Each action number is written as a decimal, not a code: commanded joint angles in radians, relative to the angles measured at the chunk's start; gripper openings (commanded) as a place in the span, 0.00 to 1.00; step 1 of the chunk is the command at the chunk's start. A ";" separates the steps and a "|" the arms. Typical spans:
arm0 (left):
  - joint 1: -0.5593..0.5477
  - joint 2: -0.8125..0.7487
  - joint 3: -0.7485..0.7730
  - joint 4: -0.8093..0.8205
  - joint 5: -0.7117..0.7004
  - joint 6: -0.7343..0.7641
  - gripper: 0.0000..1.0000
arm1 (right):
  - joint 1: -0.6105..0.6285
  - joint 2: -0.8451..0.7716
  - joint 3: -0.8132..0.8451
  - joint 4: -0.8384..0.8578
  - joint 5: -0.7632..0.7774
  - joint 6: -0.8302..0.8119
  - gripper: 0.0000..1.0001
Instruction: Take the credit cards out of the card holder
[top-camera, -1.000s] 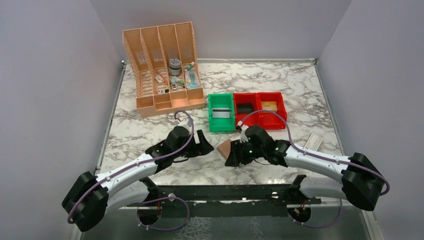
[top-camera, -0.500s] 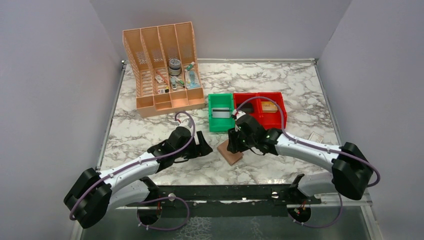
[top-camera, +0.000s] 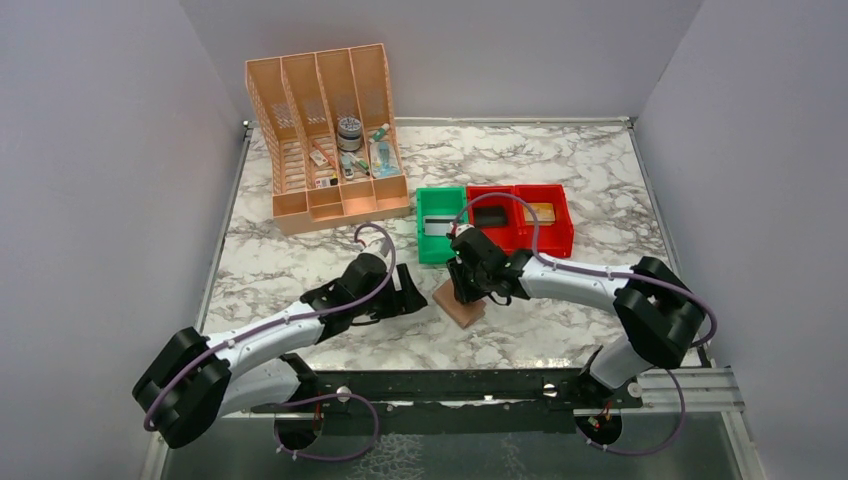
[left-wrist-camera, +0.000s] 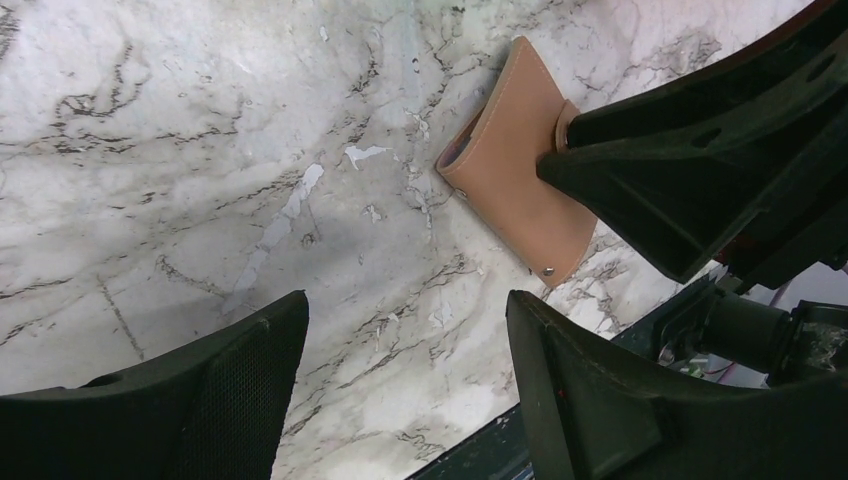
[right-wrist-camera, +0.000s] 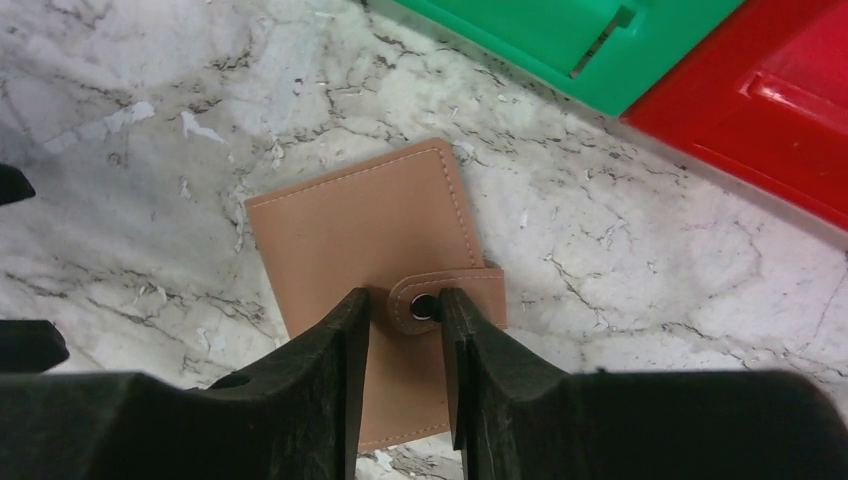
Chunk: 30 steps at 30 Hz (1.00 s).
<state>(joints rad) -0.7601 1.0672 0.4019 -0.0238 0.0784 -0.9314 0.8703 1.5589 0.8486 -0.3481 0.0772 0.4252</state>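
Observation:
The brown card holder (top-camera: 462, 303) lies folded shut on the marble, its snap tab fastened. It also shows in the left wrist view (left-wrist-camera: 510, 160) and the right wrist view (right-wrist-camera: 350, 230). My right gripper (top-camera: 468, 284) is straight over it. Its jaws (right-wrist-camera: 405, 305) stand a narrow gap apart, either side of the snap, and pinch nothing. My left gripper (top-camera: 413, 292) is wide open and empty (left-wrist-camera: 405, 300), just left of the holder. A light flat card (top-camera: 438, 226) with a dark stripe lies in the green bin and a dark one in the red bin. The holder's inside is hidden.
The green bin (top-camera: 424, 243) and the red double bin (top-camera: 556, 238) stand just behind the holder; both show in the right wrist view, green (right-wrist-camera: 560, 40) and red (right-wrist-camera: 780, 110). An orange file rack (top-camera: 325, 140) with small items stands at the back left.
My right gripper moved toward the back, set the holder flat on the marble, and now sits over its snap tab. The left arm barely moved.

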 joint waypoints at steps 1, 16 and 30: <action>-0.023 0.051 0.045 0.044 0.012 0.007 0.75 | 0.004 0.079 -0.056 -0.024 0.111 0.051 0.29; -0.087 0.255 0.135 0.116 -0.043 0.000 0.77 | -0.027 -0.125 -0.170 0.160 -0.191 0.271 0.01; -0.146 0.445 0.226 -0.026 -0.139 0.080 0.47 | -0.224 -0.326 -0.365 0.297 -0.442 0.395 0.01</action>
<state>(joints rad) -0.8837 1.4460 0.5884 0.0681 0.0132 -0.9062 0.7097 1.2800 0.5220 -0.0856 -0.2722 0.8082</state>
